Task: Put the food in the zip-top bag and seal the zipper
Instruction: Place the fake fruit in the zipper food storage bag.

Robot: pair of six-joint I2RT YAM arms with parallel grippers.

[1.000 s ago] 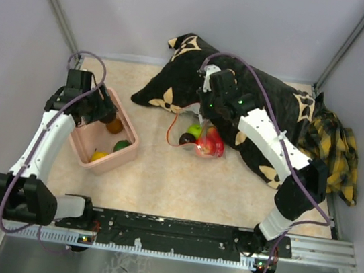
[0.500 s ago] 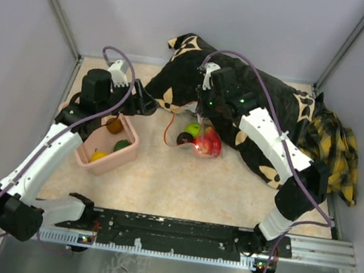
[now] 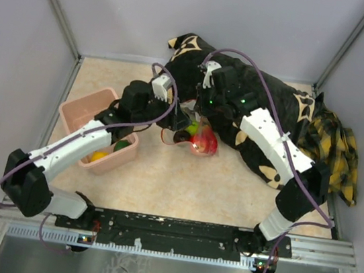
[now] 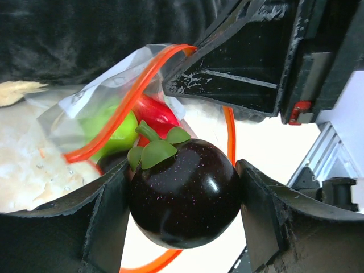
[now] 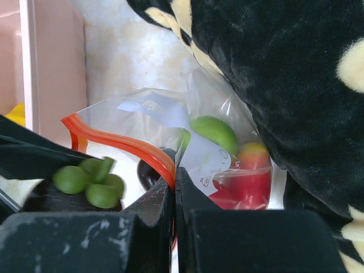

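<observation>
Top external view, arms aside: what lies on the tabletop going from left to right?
pink tub → zip-top bag → yellow-and-black plaid cloth. The black patterned cushion spans the bag's position, so it has no clear place in the order and is left out.

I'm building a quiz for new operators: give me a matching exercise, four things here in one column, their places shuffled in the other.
1 dark purple glossy toy fruit with green leaves
2 clear plastic zip-top bag with red-orange strip
3 red glossy toy fruit
4 pink rectangular plastic tub

A inside the bag
B edge pinched by the right tool
C left of the bag, yellow toy inside
D held in the left tool

Pairs: 1-D, 2-B, 3-A, 4-C
</observation>
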